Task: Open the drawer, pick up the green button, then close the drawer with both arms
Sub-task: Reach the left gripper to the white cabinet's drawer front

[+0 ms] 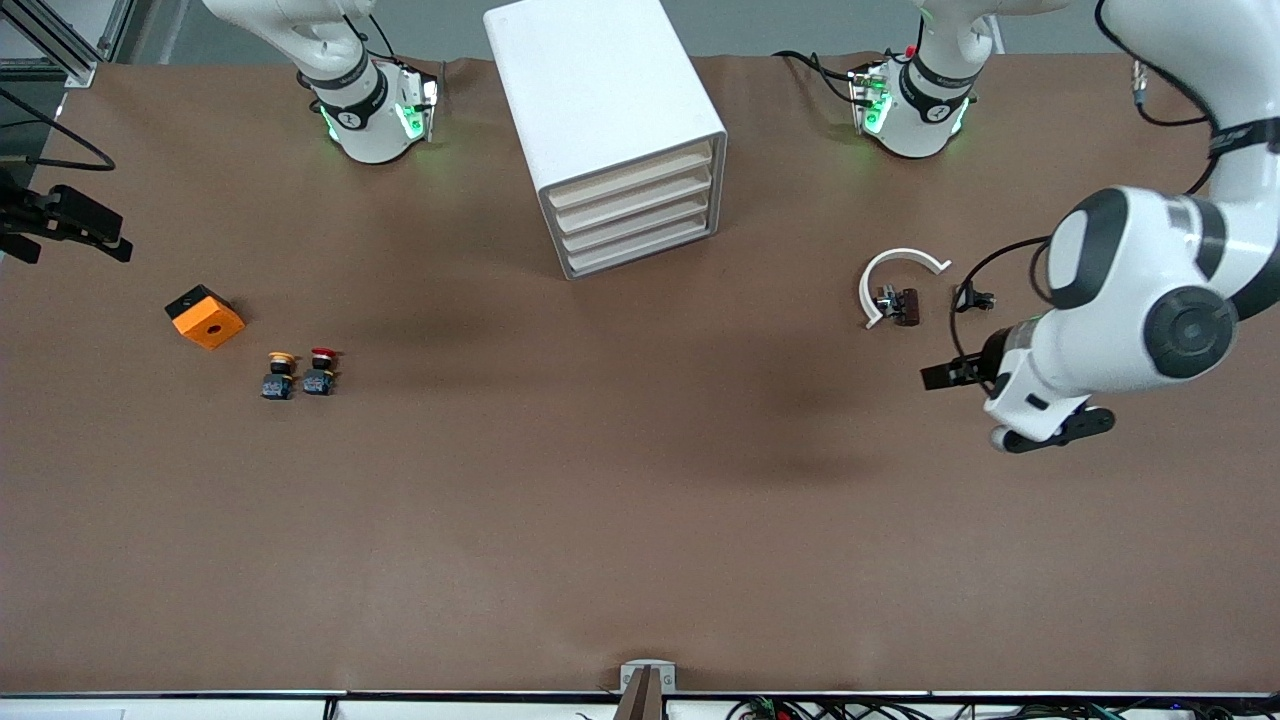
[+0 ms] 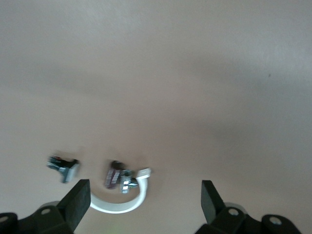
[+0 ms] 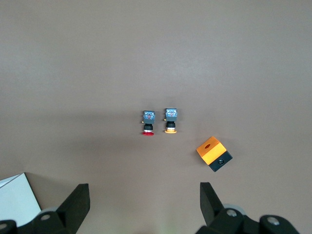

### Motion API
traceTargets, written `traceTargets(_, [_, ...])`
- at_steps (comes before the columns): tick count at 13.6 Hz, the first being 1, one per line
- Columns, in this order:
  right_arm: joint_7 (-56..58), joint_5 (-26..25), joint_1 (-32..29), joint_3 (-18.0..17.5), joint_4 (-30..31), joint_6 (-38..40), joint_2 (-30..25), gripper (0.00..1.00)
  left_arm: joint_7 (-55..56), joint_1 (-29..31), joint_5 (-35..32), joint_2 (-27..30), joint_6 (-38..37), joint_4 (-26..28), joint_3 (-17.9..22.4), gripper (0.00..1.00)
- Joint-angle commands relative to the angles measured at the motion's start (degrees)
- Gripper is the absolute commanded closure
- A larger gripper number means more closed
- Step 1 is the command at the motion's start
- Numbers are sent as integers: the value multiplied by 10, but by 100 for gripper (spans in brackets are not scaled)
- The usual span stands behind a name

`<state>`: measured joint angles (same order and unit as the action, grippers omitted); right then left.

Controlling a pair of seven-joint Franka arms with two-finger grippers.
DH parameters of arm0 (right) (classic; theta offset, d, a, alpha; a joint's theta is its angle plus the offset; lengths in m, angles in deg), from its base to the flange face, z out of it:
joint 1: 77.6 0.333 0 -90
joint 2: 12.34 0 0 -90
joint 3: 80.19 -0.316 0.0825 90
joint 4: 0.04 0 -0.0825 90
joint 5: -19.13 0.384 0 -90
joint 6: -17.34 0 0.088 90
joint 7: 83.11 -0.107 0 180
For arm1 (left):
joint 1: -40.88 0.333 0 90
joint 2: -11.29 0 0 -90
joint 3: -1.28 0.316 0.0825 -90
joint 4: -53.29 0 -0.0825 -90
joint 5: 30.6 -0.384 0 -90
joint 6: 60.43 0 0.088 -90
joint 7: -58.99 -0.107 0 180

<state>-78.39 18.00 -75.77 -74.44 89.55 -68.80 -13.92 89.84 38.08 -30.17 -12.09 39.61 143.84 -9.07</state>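
A brown table (image 1: 640, 520) seen from above; a white drawer cabinet (image 1: 620, 130) stands between the two arm bases, all four drawers (image 1: 635, 215) shut, fronts turned toward the front camera; the green button is nowhere in sight, so it is probably inside one of them, though which one cannot be told. The left gripper (image 2: 145, 201) hangs over bare table toward the left arm's end, fingers spread wide and holding nothing; just under its wrist camera lie a white curved bracket (image 1: 895, 275), a small dark metal part (image 1: 900, 305) touching it, and another small clip (image 1: 972, 298) near by. The right gripper (image 3: 144, 201) hovers at the right arm's end, showing only at the edge of the front view, fingers likewise spread and empty; below it lie a red button (image 1: 321, 372) and a yellow button (image 1: 280, 376) side by side, with an orange box (image 1: 205, 317) near them, farther from the front camera. Nothing has begun on the drawers. Risks from here, as a judgement: picking the red or yellow button instead of the hidden green one; pulling the wrong drawer; dragging the whole cabinet forward if the other arm does not brace it; the left arm sweeping the bracket aside as it reaches in.
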Motion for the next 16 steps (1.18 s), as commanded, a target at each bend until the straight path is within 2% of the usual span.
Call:
traceTargets(1, [-2,9,-11,-7,-14,9,6,0,147,-52,8,-46,25,-20,1,0])
traceTargets(3, [-2,9,-11,-6,-14,9,6,0,287,-87,19,-83,39,-21,1,0])
traceTargets(5, [-2,9,-10,-7,-13,9,6,0,374,-107,22,-118,45,-27,0,0])
traceTargets(8, [-2,10,-11,-6,-14,9,6,0,489,-126,118,-150,51,-37,1,0])
traceTargets(11, [-2,9,-10,-7,-14,9,6,0,545,-154,217,-169,52,-33,2,0])
traceTargets(14, [-2,9,-10,-7,-14,9,6,0,633,-174,264,-202,46,-27,1,0])
traceTargets(16, [-2,10,-10,-7,-14,8,6,0,652,-200,318,-224,46,-27,2,0])
